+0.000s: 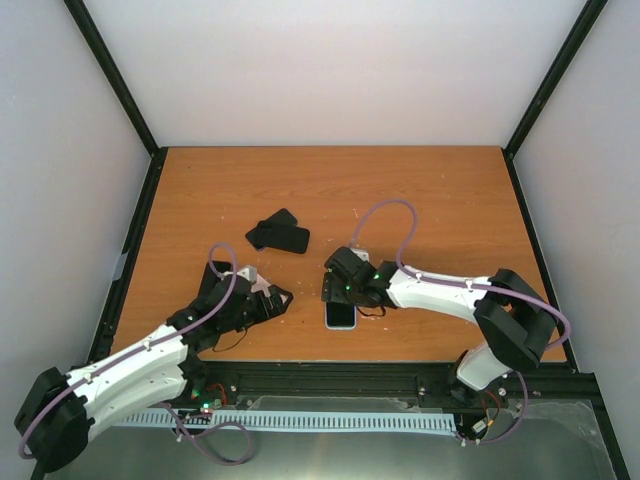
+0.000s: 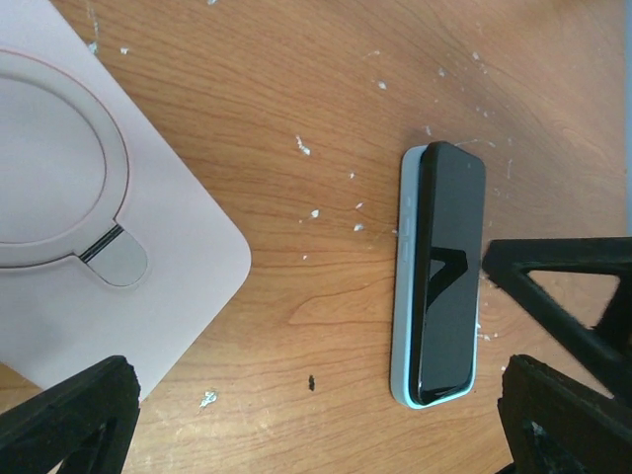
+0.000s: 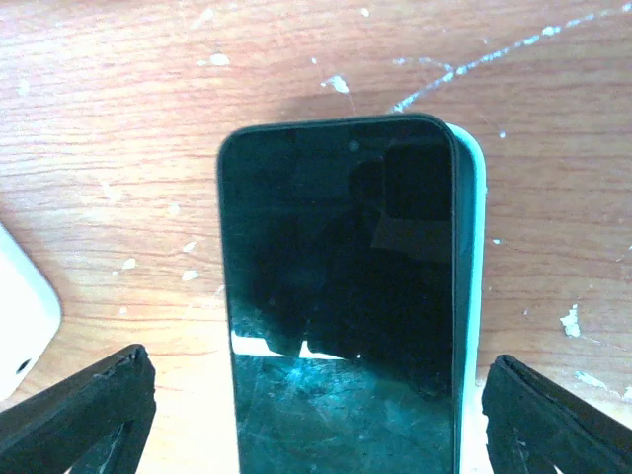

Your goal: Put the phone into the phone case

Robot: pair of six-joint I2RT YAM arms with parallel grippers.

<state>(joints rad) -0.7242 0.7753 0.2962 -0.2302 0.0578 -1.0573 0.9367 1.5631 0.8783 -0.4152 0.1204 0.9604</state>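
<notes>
Right gripper [image 3: 316,410] spread astride phone [image 3: 341,296]

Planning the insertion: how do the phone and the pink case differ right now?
The phone is black-screened with a pale blue edge; the pink case carries a ring stand. The phone lies screen up, the case ring side up. Both rest flat on the wooden table, apart.

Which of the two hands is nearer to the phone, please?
Right. The right hand sits open over the phone, a finger on either side of it. The left hand is open off to the phone's left, above the pink case.
</notes>
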